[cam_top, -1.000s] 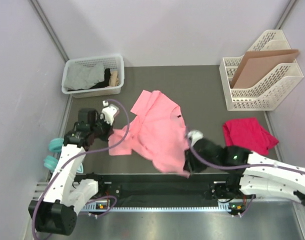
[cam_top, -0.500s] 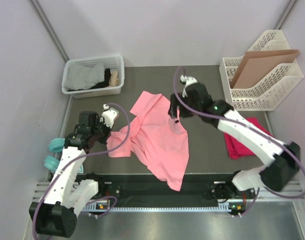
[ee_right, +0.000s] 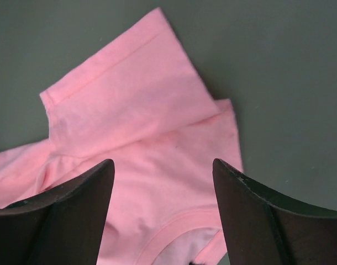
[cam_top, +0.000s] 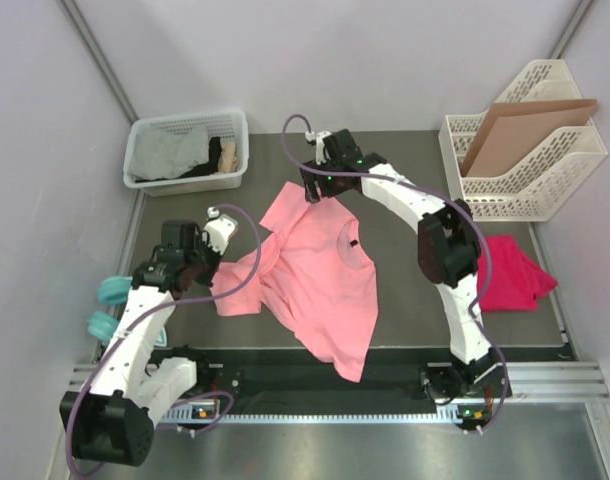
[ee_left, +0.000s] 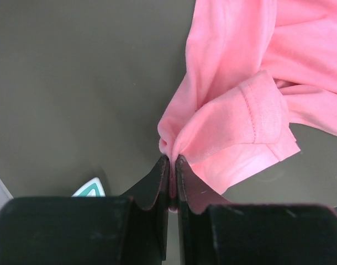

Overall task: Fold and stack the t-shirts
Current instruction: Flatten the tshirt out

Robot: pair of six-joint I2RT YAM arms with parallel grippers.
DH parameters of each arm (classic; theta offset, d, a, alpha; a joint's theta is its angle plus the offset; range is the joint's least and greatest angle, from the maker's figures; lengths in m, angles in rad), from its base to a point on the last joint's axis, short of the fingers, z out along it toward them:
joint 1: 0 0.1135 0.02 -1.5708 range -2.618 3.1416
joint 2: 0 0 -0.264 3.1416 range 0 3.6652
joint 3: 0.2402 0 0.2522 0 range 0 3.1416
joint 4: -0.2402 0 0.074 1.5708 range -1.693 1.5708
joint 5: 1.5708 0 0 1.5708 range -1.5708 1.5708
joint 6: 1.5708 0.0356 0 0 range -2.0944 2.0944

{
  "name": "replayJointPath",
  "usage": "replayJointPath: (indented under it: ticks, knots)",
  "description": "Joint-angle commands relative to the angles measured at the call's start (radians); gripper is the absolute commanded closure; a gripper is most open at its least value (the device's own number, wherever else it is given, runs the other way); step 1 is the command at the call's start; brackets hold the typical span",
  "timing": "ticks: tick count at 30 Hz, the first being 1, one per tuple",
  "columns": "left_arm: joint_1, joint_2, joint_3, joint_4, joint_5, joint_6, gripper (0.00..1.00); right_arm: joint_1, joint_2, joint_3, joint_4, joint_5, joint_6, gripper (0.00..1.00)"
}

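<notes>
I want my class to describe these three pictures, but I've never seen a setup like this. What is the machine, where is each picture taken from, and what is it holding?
Two robot arms are bolted at a table's near edge. One picture looks down from above; the other two come from cameras on each wrist. The left gripper is shut on an edge of the pink t-shirt. The right gripper hangs open above that shirt's sleeve, holding nothing. A red t-shirt lies at the right.
</notes>
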Motion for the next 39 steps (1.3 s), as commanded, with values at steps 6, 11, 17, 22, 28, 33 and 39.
replayJointPath:
  ticks: [6,11,17,22,28,33,39]
  knots:
    - [0.015,0.034,0.017,0.052,-0.011,0.025,0.88,-0.117,0.099,0.131,0.110,-0.046,-0.011,0.31]
    - [0.023,0.026,0.016,0.036,-0.030,0.039,0.88,-0.127,0.168,0.178,0.103,-0.112,0.018,0.34]
    - [0.031,0.041,0.019,0.056,-0.027,0.038,0.88,-0.122,0.107,0.032,0.063,-0.041,0.034,0.38]
    - [0.031,0.092,0.049,0.087,-0.011,0.029,0.84,-0.122,-0.089,-0.239,0.115,0.051,0.064,0.39]
    - [0.032,0.172,0.082,0.117,-0.011,0.039,0.85,-0.107,-0.249,-0.417,0.165,0.062,0.101,0.37]
    - [0.032,0.204,0.080,0.136,-0.028,0.045,0.86,-0.056,-0.235,-0.421,0.172,0.037,0.087,0.36]
    - [0.037,0.193,0.059,0.145,-0.042,0.044,0.87,-0.027,-0.139,-0.321,0.149,-0.023,0.087,0.36]
